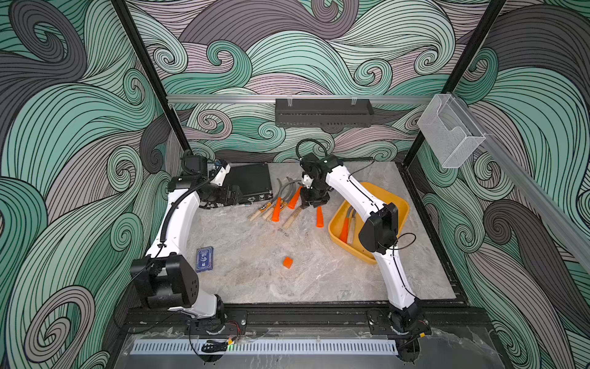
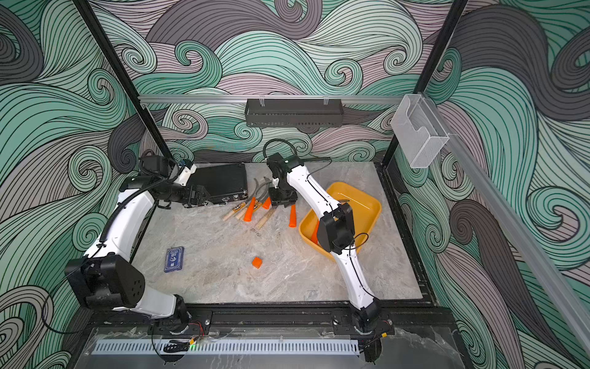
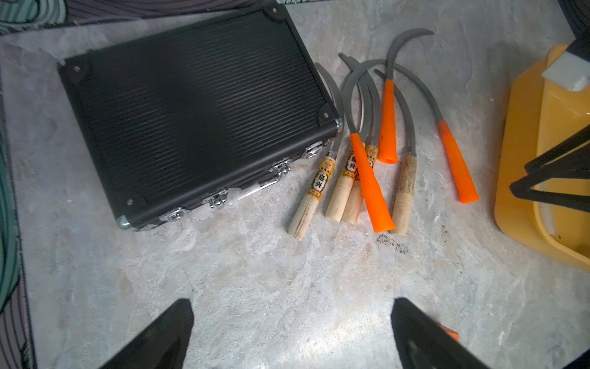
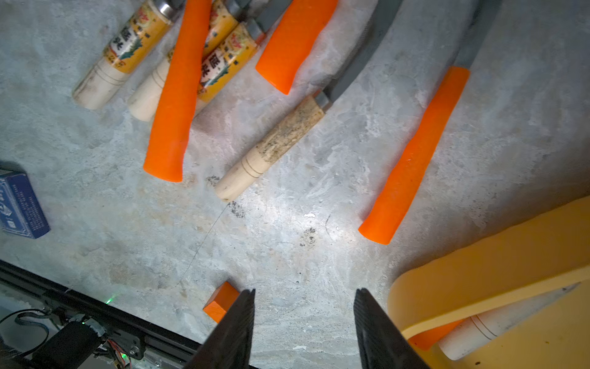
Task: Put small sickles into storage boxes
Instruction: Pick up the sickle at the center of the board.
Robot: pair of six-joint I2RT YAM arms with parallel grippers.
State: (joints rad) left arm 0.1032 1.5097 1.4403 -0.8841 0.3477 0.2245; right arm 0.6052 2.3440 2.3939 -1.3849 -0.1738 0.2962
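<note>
My right gripper [image 4: 304, 292], half-open and empty, hovers by the lone orange sickle [image 4: 412, 153]; its handle points at the table's [image 1: 255, 281] front edge.

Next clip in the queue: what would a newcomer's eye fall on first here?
The bright orange handles draw the eye: a loose fan of small sickles with curved dark-grey blades and orange or pale wooden handles lies at the back of the table, beside a black ribbed case. Next comes the shallow yellow plastic tray to their right, with two more sickles already inside.
</note>
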